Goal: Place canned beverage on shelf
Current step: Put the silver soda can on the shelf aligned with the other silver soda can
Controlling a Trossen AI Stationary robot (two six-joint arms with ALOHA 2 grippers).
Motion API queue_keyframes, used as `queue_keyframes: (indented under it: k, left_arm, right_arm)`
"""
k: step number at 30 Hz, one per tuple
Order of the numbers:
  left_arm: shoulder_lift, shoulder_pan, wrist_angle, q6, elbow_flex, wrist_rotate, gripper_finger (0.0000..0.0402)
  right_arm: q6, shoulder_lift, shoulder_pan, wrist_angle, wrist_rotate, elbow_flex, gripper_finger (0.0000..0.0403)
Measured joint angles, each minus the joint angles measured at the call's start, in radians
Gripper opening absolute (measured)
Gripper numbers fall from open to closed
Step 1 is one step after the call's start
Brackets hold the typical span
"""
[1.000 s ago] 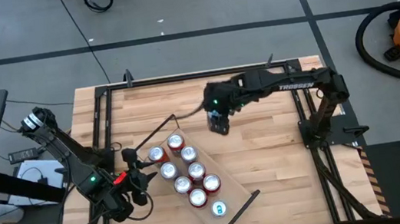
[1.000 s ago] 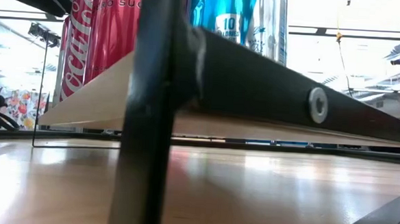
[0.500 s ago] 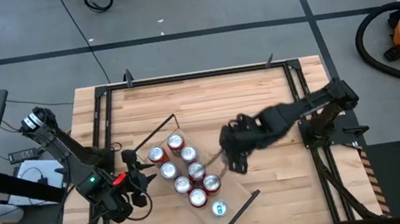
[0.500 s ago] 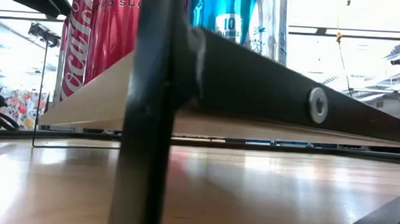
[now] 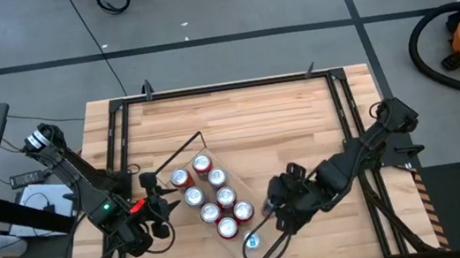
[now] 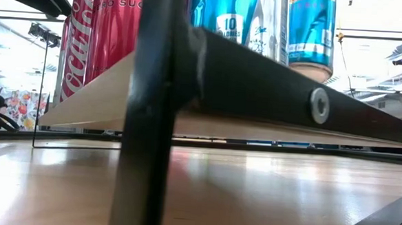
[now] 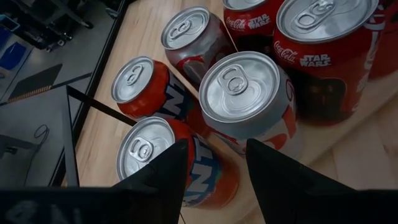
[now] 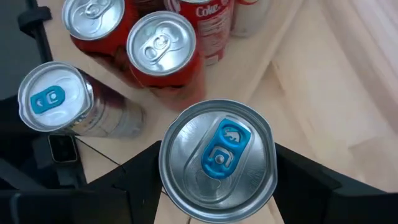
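Right gripper [image 5: 279, 216] pinches a slim blue-tabbed can [image 8: 216, 158] by its sides, one dark finger [image 8: 140, 171] on each flank, and holds it upright beside the shelf [image 5: 267, 240] near its free end. In the low view the can [image 6: 311, 32] shows its blue-and-silver wall and rounded base just above the plank's edge; I cannot tell whether the base touches the wood.

My judgement: the carry is done and the set-down is in hand. What is left is to seat the can on the bare strip of plank, let go, and draw the arm clear.

Several cans already stand on the shelf in a loose double row: red cola cans [image 5: 202, 163], a silvery one [image 5: 180, 178], and another blue-tabbed can [image 5: 252, 241] at the near end. So most of the stocking looks finished.

Left gripper [image 5: 158, 208] waits at the shelf's other side, its fingers [image 7: 165, 177] part open on nothing, facing the orange-and-blue cans [image 7: 146, 146].

Every can is a thin aluminium cylinder with a bright, dished lid and a pull tab; the walls are glossy print, smooth and likely slick. The shelf is a pale, matte wood plank with a thin black rod frame [image 5: 200, 136] at the far end and a black metal rail [image 6: 291, 96] under its edge. The table [image 5: 299, 115] is lighter butcher-block wood, faintly shiny.
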Motion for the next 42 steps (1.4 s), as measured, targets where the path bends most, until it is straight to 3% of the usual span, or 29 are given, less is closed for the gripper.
queue_keyframes:
  k: [15, 37, 42]
  left_arm:
    - [0.0, 0.0, -0.001, 0.001, 0.0, 0.0, 0.0172]
    - [0.0, 0.0, 0.0, -0.005, 0.0, 0.016, 0.0172]
    - [0.0, 0.0, 0.0, -0.012, 0.0, 0.019, 0.0172]
  right_arm:
    - [-0.029, 0.0, 0.023, 0.246, -0.082, -0.131, 0.0259]
    - [-0.144, 0.046, 0.018, 0.253, -0.088, -0.132, 0.026]
    - [-0.16, 0.046, 0.018, 0.251, -0.088, -0.132, 0.0283]
